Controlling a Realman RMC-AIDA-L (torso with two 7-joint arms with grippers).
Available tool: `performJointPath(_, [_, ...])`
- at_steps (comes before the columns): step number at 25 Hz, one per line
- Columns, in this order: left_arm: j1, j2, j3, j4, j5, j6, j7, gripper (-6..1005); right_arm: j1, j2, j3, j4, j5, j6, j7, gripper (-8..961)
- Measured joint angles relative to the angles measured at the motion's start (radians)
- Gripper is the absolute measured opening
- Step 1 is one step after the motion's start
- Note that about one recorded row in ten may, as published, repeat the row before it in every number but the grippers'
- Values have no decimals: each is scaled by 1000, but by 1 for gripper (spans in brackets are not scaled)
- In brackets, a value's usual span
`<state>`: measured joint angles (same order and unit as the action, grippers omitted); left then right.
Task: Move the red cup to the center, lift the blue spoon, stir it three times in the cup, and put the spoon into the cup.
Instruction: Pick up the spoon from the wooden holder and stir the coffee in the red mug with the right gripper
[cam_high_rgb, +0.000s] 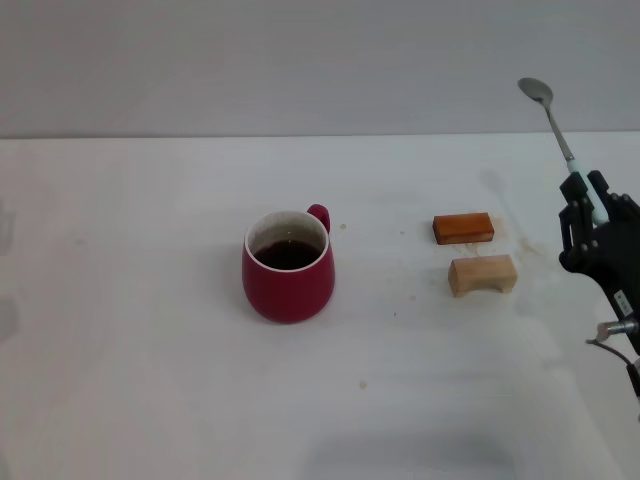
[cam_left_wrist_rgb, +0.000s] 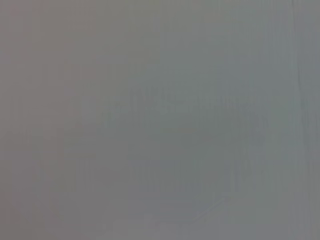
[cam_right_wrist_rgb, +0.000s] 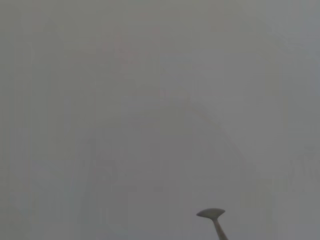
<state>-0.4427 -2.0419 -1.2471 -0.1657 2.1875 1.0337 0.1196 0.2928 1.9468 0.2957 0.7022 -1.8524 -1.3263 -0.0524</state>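
White surface (cam_high_rgb: 150, 400) carried everything; red cup (cam_high_rgb: 288, 266) sat near its middle, upright, dark liquid inside, loop handle toward far right. Two wooden blocks lay well right of the cup: orange-brown block (cam_high_rgb: 463, 228) farther back, tan block (cam_high_rgb: 483, 274) just in front of it, apart. Right gripper (cam_high_rgb: 590, 212) hung at the right edge, above the surface, fingers clamped on the blue spoon (cam_high_rgb: 556, 125) at its handle; metal bowl pointed up and back, away from the cup. Right wrist view showed only the spoon bowl against blank grey. Left gripper not visible anywhere. Judged step: spoon lifted, cup looked centered, stirring not yet begun. To do it well, the spoon would need tipping bowl-down, carrying over the blocks, entering inside the rim, away from the handle, with small circles to avoid nudging the cup or slopping liquid.
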Motion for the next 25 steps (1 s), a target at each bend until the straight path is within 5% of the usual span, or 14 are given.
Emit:
performJointPath(7, [-4, -2, 0, 0, 0, -1, 0, 824, 54, -89, 11, 101, -43, 133, -13, 157])
performJointPath(12, [-5, -2, -1, 0, 0, -2, 0, 824, 60, -124, 79, 183, -137, 247, -27, 157])
performJointPath(19, [-6, -1, -4, 0, 0, -3, 0, 824, -6, -119, 280, 282, -386, 463, -28, 157])
performJointPath(25, [-5, 2, -25, 0, 2, -4, 0, 824, -137, -81, 509, 459, -662, 698, -28, 157])
